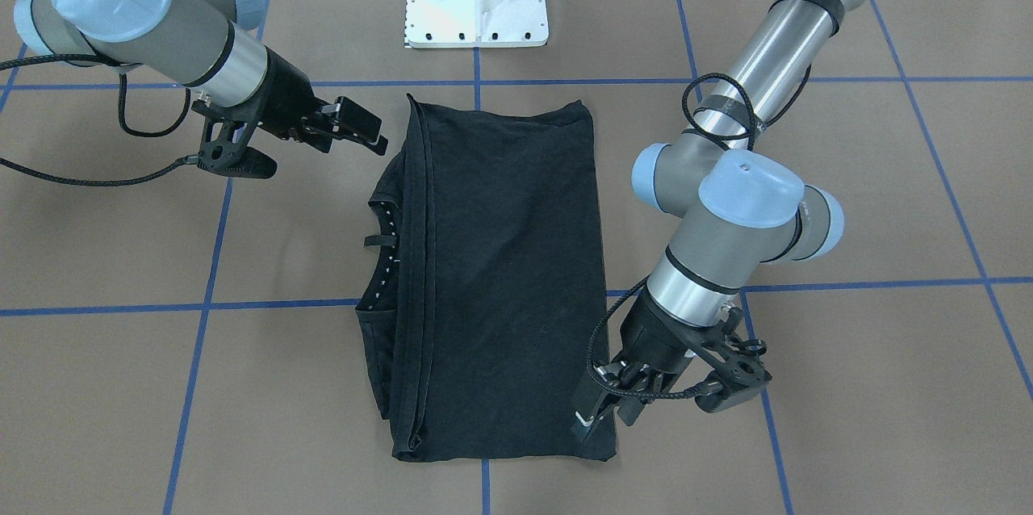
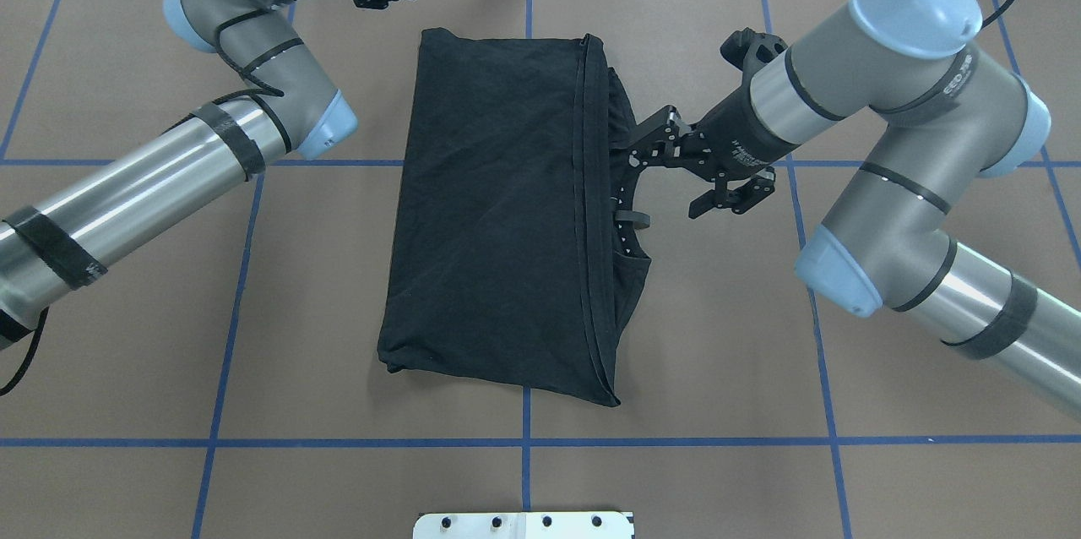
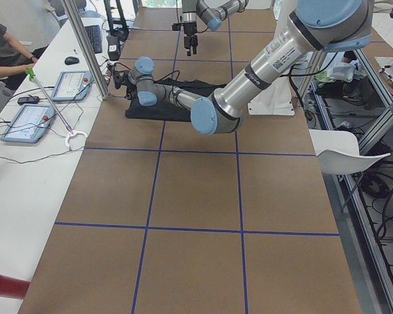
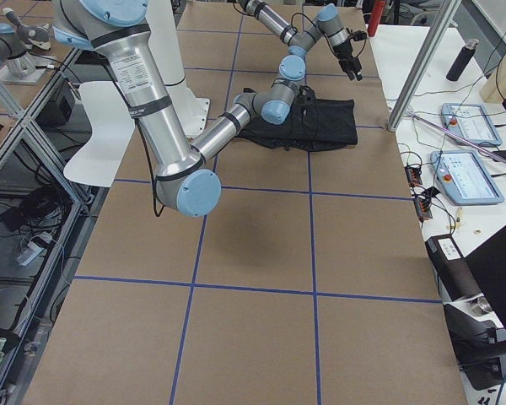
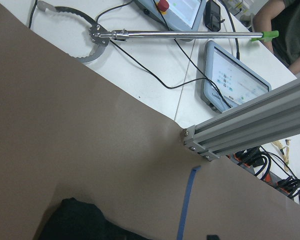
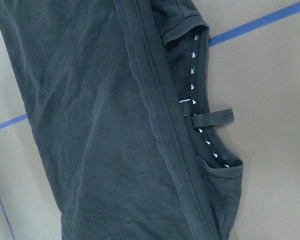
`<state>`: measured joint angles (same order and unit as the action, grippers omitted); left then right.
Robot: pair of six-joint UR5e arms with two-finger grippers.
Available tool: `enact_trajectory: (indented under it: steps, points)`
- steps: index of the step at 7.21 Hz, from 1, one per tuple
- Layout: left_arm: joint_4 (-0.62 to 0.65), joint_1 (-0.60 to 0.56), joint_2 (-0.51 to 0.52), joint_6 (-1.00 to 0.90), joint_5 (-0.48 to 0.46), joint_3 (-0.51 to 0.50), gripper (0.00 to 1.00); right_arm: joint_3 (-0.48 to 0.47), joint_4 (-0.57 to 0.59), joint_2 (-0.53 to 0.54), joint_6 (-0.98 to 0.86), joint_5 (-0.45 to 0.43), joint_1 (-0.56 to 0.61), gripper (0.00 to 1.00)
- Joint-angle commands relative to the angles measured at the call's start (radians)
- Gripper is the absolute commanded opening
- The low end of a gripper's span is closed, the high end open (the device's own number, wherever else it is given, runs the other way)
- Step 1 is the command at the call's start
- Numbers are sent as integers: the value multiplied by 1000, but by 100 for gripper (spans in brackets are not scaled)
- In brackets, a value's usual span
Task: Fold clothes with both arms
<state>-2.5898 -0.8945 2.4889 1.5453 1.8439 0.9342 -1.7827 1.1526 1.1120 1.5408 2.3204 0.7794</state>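
One black short-sleeved T-shirt [image 2: 498,209] lying folded into a rectangle mid brown blue-taped table [image 2: 718,336], collar [image 2: 629,214] side right | black two-finger right gripper [image 1: 375,136] spread, empty, just beside collar | left gripper [image 1: 601,412] at far-left corner, opening, empty | step, likely: between folds | next: pinch both ends, fold across.

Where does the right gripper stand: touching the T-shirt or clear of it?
Apart. The exterior left view shows bare brown table between the right gripper and the T-shirt.
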Motion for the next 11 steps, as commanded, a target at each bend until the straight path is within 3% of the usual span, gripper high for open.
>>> enact_trajectory:
  steps: [1,3,5,7,8,9,10,11]
  points:
    - [2,-33,-110,-56,125,131,100,3,1,-33,-4,-157,-92,100]
    - [0,-66,-232,-57,188,259,100,-3,1,-28,-5,-212,-178,99]
    - [-6,-73,-277,-101,196,275,100,0,31,-18,-45,-378,-303,99]
    - [-12,-75,-311,-140,195,278,100,-18,315,-82,-172,-389,-328,99]
    - [-12,-73,-312,-140,195,276,100,-17,396,-122,-189,-406,-344,99]
    - [-12,-75,-317,-140,195,276,100,-12,403,-130,-194,-418,-357,98]
    - [-13,-73,-321,-140,195,281,100,-1,420,-130,-200,-458,-380,89]
    - [-12,-75,-321,-140,195,281,100,-1,459,-136,-243,-467,-388,67]
